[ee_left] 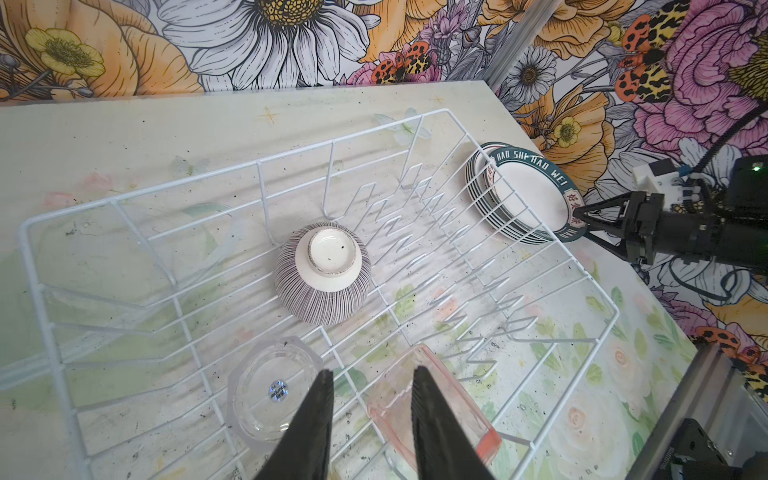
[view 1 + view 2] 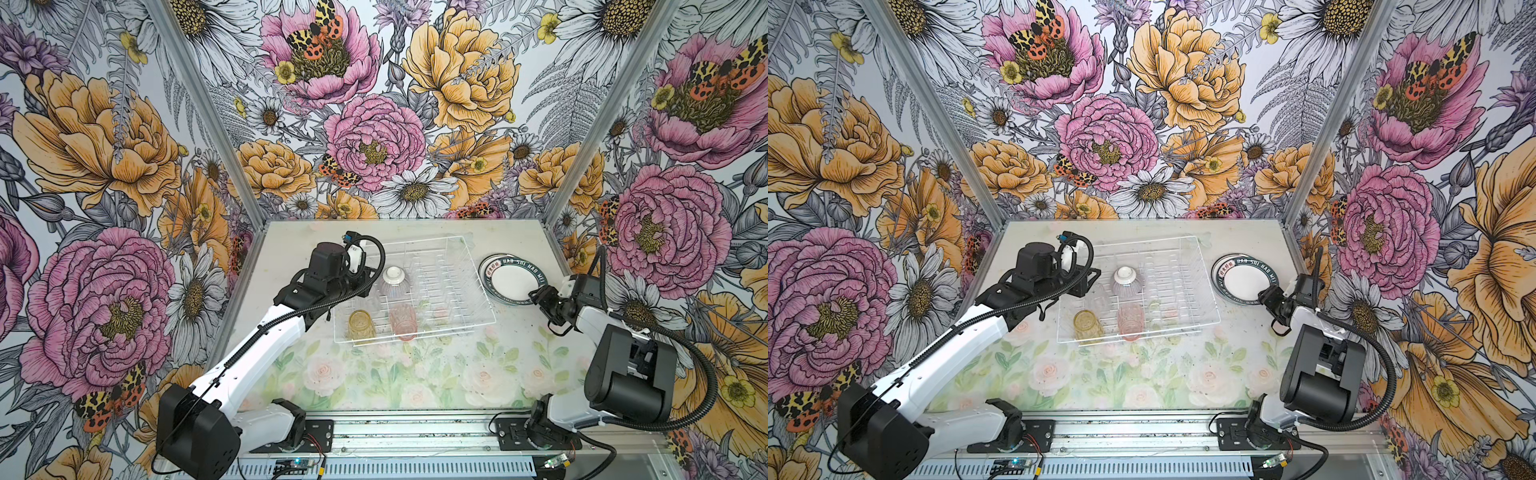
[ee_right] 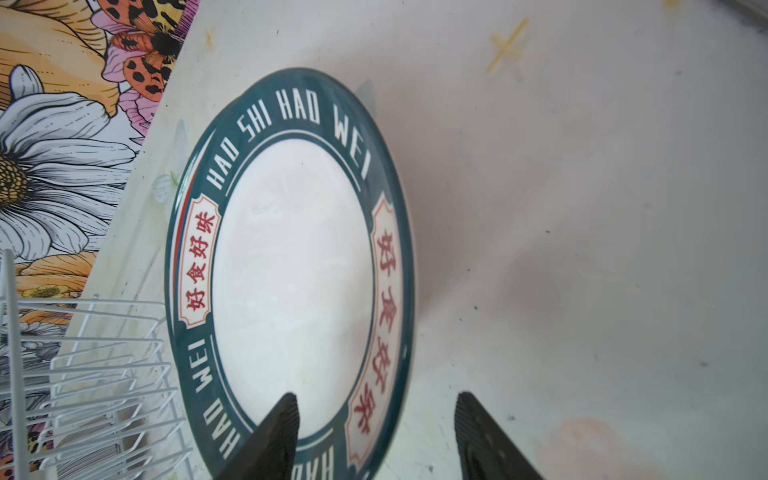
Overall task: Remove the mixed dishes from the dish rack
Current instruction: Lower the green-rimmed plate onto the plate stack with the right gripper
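Right gripper (image 3: 377,399) has its jaws spread wide, straddling the rim of the top plate (image 3: 291,270) without pinching it: one finger over the white centre, the other over bare table (image 3: 582,208). That plate has a dark teal band with "HAO SHI HAO WEI" and red characters. It sits a bit off-centre on a stack of plates (image 2: 509,280) parked just outside the dish rack's (image 2: 449,282) right side.

Left gripper (image 1: 372,374) hangs over the rack's left end, jaws apart, holding nothing. Right below it are a clear tumbler (image 1: 270,395) and a pink tumbler (image 1: 390,399). The striped bowl (image 1: 322,274) is upside down mid-rack, white foot up. A yellow tumbler (image 2: 361,325) stands at the rack's near-left corner. The rack's plate prongs stand bare.
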Controlling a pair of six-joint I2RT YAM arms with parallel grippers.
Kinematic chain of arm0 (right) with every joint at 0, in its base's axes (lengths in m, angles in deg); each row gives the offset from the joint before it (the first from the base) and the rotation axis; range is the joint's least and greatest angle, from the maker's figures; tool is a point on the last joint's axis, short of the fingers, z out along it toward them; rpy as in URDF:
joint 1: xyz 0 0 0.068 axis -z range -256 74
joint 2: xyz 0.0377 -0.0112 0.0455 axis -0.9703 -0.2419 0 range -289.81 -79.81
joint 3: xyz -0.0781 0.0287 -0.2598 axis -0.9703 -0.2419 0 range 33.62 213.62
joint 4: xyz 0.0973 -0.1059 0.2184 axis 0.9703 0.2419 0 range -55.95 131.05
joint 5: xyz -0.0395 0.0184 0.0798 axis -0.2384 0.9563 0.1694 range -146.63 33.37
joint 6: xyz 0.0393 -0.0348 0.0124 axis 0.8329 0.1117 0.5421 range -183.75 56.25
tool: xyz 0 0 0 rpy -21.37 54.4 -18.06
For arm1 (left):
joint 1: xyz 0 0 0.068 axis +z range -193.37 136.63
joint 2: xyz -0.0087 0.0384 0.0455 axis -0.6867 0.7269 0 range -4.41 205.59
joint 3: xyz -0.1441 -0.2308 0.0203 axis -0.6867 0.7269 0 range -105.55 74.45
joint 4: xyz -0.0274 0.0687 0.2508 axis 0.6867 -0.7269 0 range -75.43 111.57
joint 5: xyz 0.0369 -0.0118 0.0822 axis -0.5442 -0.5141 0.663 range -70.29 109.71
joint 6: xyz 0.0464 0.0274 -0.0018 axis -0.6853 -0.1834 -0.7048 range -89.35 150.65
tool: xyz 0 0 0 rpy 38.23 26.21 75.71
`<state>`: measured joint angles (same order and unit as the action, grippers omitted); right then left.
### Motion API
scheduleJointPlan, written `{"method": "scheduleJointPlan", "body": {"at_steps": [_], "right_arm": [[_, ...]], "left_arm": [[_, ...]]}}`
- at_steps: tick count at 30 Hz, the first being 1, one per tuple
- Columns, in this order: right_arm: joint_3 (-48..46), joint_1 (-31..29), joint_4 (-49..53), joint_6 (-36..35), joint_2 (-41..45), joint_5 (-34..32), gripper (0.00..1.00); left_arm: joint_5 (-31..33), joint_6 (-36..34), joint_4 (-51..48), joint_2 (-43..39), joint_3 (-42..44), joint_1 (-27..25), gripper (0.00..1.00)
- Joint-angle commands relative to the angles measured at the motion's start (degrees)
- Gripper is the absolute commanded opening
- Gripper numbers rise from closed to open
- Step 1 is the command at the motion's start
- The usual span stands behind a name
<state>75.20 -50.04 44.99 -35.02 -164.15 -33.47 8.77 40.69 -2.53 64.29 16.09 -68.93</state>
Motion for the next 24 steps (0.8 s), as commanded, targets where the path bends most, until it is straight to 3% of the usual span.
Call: {"method": "scheduleJointPlan", "body": {"at_steps": [1, 11, 24], "right_arm": [[2.83, -0.57, 1.36, -2.36, -0.19, -4.5, 0.64], [9.05, -4.12, 3.39, -4.1, -6.1, -9.07, 0.71], [15.41, -8.57, 4.5, -4.18, -12.37, -12.0, 0.73]], "left_arm": [[1.1, -0.75, -0.52, -1.29, 1.02, 0.83, 0.34], [8.55, 1.85, -3.77, -2.19, 3.26, 3.94, 0.34], [5.66, 2.88, -3.8, -7.28, 7.17, 10.4, 0.37]]}}
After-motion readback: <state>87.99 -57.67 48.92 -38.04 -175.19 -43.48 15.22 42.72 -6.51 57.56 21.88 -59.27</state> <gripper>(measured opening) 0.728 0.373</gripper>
